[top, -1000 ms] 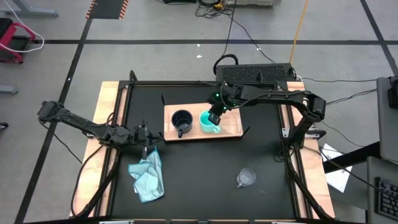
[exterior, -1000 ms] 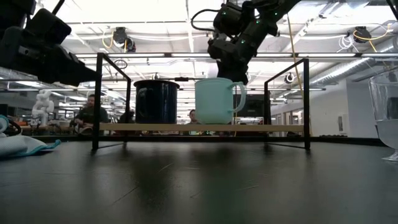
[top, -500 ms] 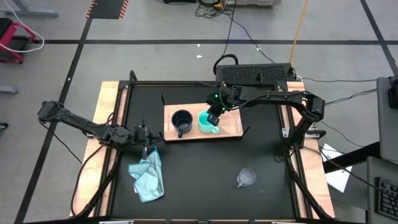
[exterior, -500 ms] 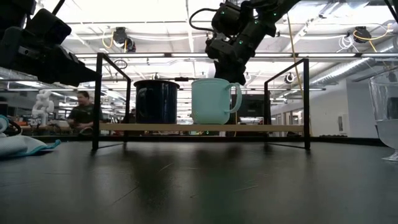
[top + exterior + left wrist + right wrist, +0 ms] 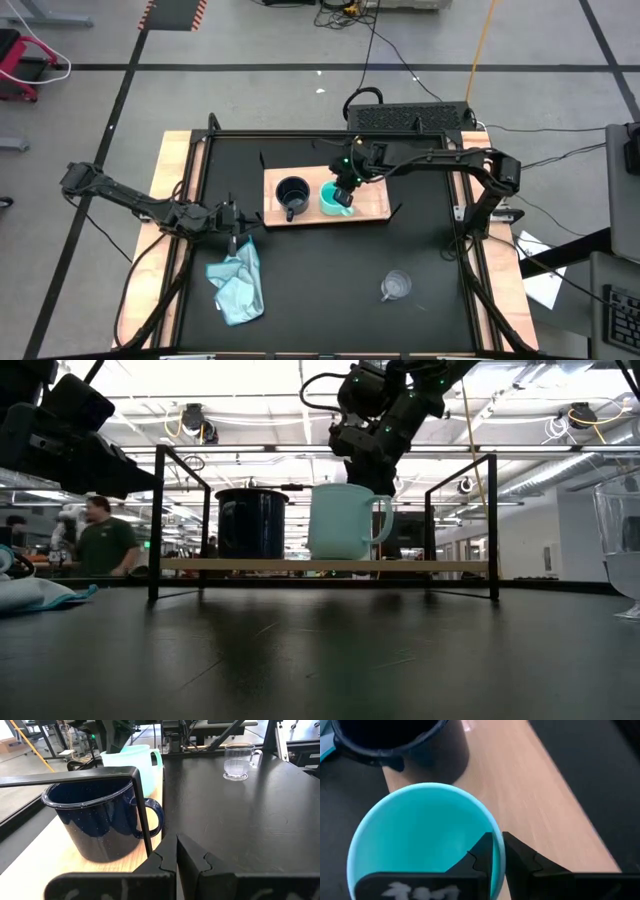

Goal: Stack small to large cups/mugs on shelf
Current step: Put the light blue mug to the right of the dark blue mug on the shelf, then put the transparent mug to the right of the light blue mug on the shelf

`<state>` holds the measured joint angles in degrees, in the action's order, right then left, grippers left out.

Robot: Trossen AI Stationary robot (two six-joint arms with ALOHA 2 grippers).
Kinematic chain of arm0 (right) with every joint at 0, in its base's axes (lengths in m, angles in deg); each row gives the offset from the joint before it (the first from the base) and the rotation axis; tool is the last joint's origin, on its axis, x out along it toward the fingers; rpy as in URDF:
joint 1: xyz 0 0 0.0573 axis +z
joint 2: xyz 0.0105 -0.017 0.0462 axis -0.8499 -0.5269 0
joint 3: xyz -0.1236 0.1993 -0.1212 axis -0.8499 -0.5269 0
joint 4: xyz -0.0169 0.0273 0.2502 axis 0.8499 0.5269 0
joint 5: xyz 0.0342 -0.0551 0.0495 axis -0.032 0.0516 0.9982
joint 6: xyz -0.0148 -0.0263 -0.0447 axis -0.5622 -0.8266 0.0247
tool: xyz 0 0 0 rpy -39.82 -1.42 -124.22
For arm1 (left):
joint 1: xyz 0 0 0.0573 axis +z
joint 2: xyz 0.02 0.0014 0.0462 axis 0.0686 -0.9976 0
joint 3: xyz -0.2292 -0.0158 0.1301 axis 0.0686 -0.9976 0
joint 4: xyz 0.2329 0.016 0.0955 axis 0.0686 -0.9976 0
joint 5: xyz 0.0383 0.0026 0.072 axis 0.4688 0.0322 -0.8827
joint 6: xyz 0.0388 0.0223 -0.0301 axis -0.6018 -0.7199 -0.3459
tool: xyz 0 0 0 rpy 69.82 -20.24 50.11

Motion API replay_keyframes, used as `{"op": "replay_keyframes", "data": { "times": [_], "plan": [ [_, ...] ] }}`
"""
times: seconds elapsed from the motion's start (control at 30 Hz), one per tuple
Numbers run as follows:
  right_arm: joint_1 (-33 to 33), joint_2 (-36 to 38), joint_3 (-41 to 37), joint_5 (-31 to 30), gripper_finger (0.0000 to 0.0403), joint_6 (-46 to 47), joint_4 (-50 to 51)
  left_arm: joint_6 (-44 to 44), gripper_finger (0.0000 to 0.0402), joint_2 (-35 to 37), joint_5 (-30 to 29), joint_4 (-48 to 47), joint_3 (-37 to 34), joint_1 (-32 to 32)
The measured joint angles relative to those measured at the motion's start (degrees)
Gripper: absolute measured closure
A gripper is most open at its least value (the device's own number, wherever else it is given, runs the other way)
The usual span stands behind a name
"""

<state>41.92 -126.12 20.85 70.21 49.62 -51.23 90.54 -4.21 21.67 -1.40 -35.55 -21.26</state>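
The turquoise mug [image 5: 333,198] [image 5: 340,522] stands on the light wooden shelf [image 5: 372,204] [image 5: 440,565], beside the dark navy mug [image 5: 291,193] [image 5: 250,523], whose base rests on the board. My right gripper [image 5: 345,184] [image 5: 497,840] comes down from above and is shut on the turquoise mug. The clear glass cup [image 5: 396,286] [image 5: 237,762] sits upright on the black tabletop, toward the near right. My left gripper [image 5: 236,222] [image 5: 175,854] waits shut, left of the shelf, touching nothing. My right gripper pinches the turquoise mug's rim [image 5: 489,820], one finger inside the mug and one outside its wall. The fingers point down from above. The mug is upright with its handle [image 5: 384,520] free. Whether its base touches the shelf or hangs just above it, I cannot tell.
A crumpled light blue cloth [image 5: 238,285] lies on the tabletop near my left gripper. Thin black brackets [image 5: 158,520] [image 5: 492,520] stand at the shelf's corners. Open board remains right of the turquoise mug [image 5: 535,795]. People move in the room behind the table [image 5: 100,545].
My right gripper, still shut on the turquoise mug, has shifted a little toward the table's left, bringing the mug closer to the navy mug. The mug has stayed upright. A person in the background has walked along.
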Motion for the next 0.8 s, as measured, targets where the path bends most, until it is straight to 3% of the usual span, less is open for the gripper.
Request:
{"op": "replay_keyframes", "data": {
  "times": [0.8],
  "plan": [
    [1.4, 0.1, 0.0, 0.0, 0.0301, -0.4, -0.8, 0.0, 0.0396, 0.0, 0.0, 0.0, 0.0, 0.0]
  ]
}}
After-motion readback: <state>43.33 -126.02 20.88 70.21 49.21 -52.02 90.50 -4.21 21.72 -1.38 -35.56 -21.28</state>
